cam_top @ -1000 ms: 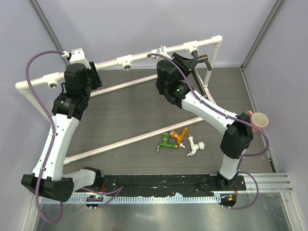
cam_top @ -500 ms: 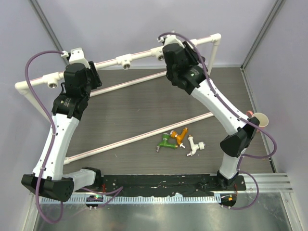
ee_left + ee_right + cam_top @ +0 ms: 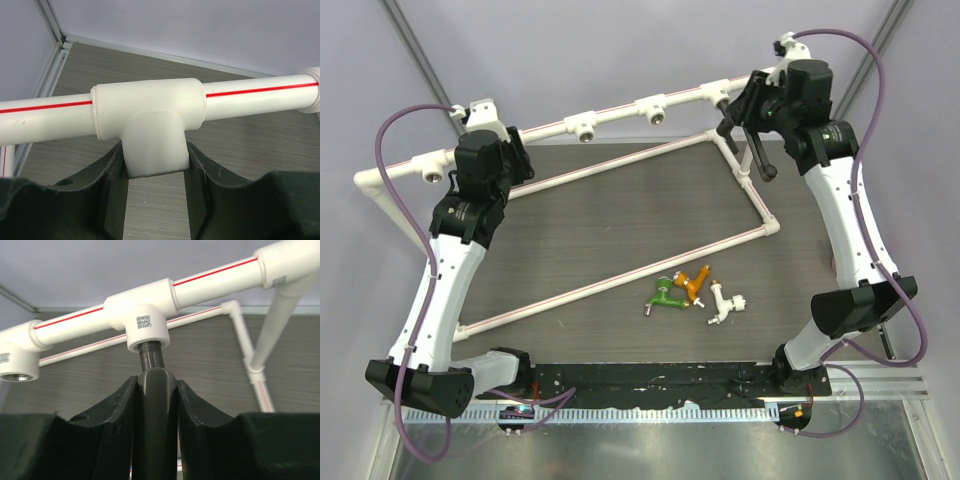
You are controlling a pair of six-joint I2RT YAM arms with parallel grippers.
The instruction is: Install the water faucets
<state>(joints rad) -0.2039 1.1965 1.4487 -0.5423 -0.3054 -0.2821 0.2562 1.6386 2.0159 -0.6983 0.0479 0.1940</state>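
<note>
The black faucet (image 3: 760,155) hangs at the right end of the white pipe frame (image 3: 620,108). My right gripper (image 3: 745,108) is shut on it. In the right wrist view the faucet (image 3: 155,405) has its threaded end inside a tee socket (image 3: 147,330), between my right gripper's (image 3: 156,385) jaws. My left gripper (image 3: 505,152) is shut on a tee socket (image 3: 155,130) of the frame's top rail, and its jaws press both sides in the left wrist view (image 3: 156,157). The green faucet (image 3: 665,296), orange faucet (image 3: 696,283) and white faucet (image 3: 724,303) lie together on the table.
The frame's lower pipes (image 3: 620,282) run slantwise over the dark wood tabletop (image 3: 620,220). Two empty tee sockets (image 3: 582,128) sit on the top rail between the grippers. Metal enclosure posts (image 3: 865,80) stand at the back corners. A black base strip (image 3: 660,378) runs along the near edge.
My right gripper has turned about a quarter turn almost on the spot, still at the black faucet by the right tee socket. The left arm has not moved.
</note>
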